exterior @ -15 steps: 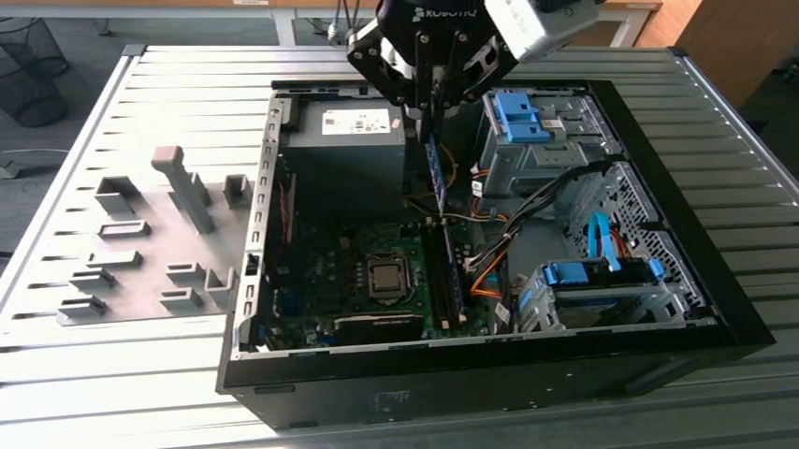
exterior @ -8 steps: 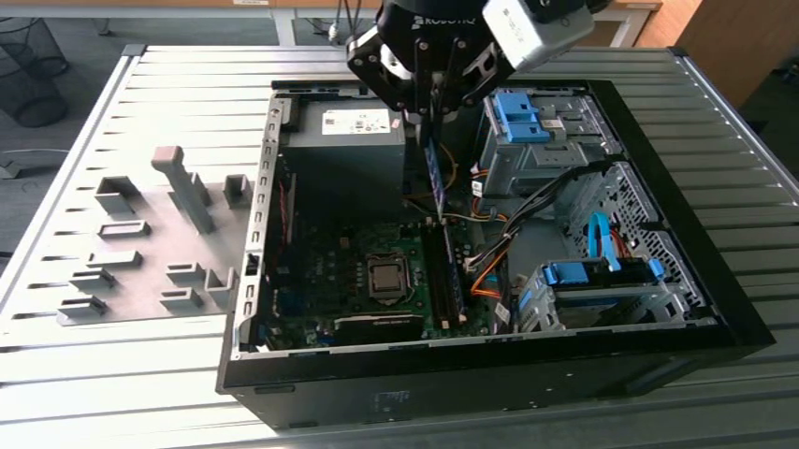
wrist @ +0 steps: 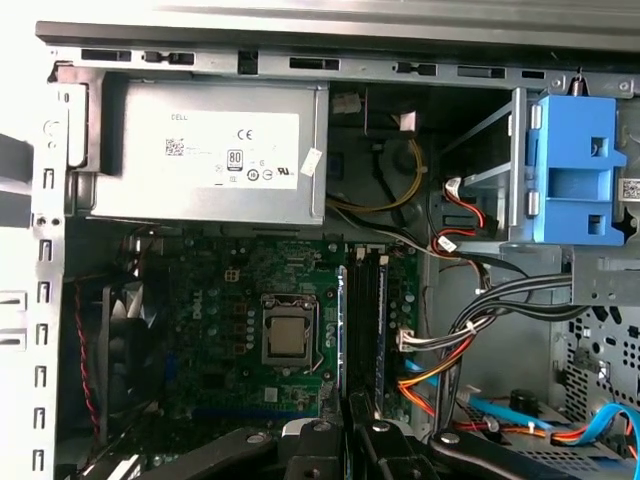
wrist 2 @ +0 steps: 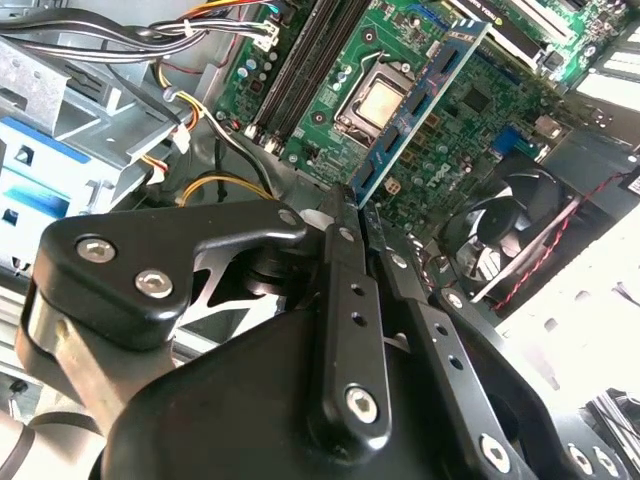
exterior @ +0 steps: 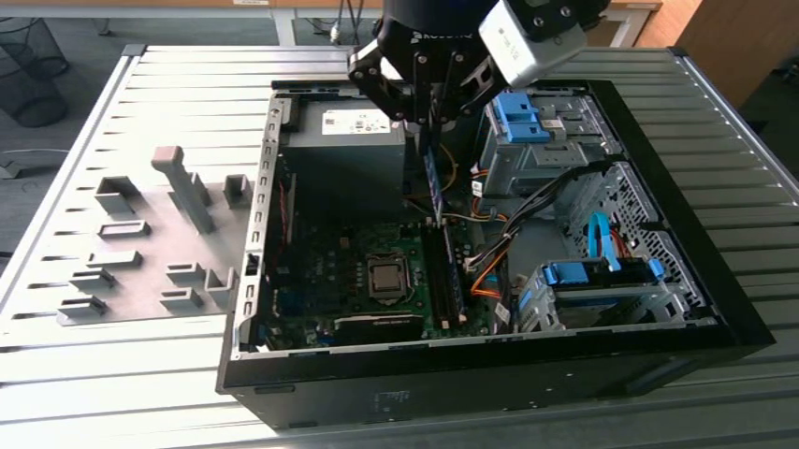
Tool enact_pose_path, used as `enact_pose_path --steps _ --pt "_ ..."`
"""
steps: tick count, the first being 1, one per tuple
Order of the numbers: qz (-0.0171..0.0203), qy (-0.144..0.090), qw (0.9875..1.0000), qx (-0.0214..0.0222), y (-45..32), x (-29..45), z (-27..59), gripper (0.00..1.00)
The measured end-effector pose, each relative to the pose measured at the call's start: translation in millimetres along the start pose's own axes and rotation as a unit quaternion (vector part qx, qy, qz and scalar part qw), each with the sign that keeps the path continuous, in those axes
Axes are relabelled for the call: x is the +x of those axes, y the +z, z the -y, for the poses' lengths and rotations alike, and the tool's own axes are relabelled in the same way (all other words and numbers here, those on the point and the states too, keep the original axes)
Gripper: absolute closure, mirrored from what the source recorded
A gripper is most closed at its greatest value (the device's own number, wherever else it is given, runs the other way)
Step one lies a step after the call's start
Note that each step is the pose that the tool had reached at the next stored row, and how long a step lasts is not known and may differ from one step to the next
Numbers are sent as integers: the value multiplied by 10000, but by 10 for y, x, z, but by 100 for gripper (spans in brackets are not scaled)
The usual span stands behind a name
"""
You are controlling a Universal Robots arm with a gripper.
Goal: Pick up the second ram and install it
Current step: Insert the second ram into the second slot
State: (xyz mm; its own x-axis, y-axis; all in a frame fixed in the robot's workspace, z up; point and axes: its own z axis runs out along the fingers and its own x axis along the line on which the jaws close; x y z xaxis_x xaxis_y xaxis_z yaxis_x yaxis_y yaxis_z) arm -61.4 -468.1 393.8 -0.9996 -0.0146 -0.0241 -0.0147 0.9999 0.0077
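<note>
The second ram [wrist 2: 420,100] is a thin blue board with dark chips, and my gripper [wrist 2: 358,215] is shut on its near end. In the exterior view the ram [exterior: 431,178] hangs edge-down from the gripper [exterior: 425,117] inside the open computer case [exterior: 500,360], above the far end of the black memory slots [exterior: 447,281]. The first wrist view shows the ram [wrist: 342,320] edge-on as a thin blue line beside the slots [wrist: 365,320], with the gripper [wrist: 350,412] just below it in the picture. The stick stays clear above the motherboard [wrist 2: 470,140].
The grey power supply [exterior: 343,140] sits close to the left of the gripper in the exterior view. Blue drive cages [exterior: 593,276] and bundled cables [exterior: 500,253] crowd the slots' side toward the exterior view's right. The processor socket [exterior: 387,278] lies beside the slots. Grey holder blocks [exterior: 138,253] stand on the slatted table [exterior: 112,374].
</note>
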Motion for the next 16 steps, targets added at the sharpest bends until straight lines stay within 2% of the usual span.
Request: enact_pose_path --steps 16 --pt "0 0 10000 -1 47 1 1 86"
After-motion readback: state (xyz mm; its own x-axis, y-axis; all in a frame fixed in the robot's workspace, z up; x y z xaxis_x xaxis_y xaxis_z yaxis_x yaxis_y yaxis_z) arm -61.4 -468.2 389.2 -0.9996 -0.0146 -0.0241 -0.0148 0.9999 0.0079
